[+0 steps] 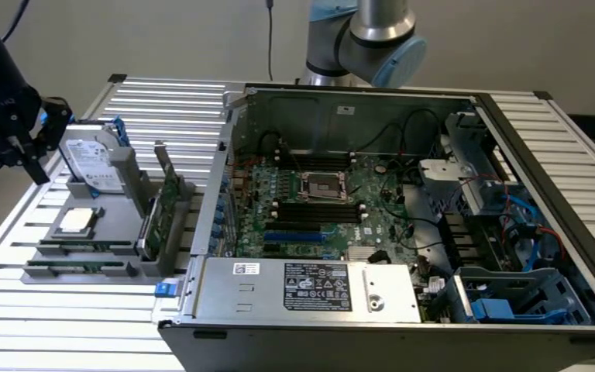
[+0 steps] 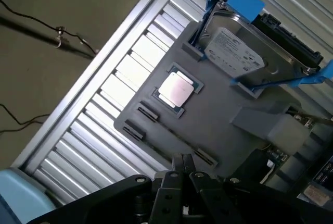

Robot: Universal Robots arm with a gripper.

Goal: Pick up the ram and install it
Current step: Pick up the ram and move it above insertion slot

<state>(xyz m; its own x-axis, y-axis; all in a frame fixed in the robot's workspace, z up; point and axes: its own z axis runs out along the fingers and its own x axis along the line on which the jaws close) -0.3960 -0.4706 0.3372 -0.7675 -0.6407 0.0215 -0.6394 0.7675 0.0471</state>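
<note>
1. Nearest the exterior camera, a slatted metal table (image 1: 70, 325) carries a gray holder (image 1: 106, 232), and an open computer case (image 1: 380, 94) stands just beside the holder on the exterior view's right.
2. At the holder's near edge, the ram (image 1: 86, 246) stands on its long edge in a narrow slot. It is a thin green stick lying crosswise.
3. A second like stick (image 1: 75, 266) sits in the parallel slot just nearer the camera, at the holder's very front.
4. Just behind the ram's slot, a square silver processor chip (image 1: 78, 221) lies flat in a shallow recess of the holder.
5. On the holder's side toward the case, a taller green expansion card (image 1: 165, 213) stands upright on edge and runs front to back.
6. At the holder's far end, a silver hard drive (image 1: 91, 159) with blue rails leans tilted in its cradle.
7. The gripper (image 1: 37, 169) (image 2: 182, 162) hangs in the air beyond the holder's far corner on the exterior view's left, beside the hard drive. Its black fingers (image 2: 174, 177) are pressed together tip to tip. It is well apart from the ram and touches nothing on the holder.
8. Farthest from the holder, behind the case, the arm's gray and light blue joint (image 1: 375, 39) rises by the wall.
</note>
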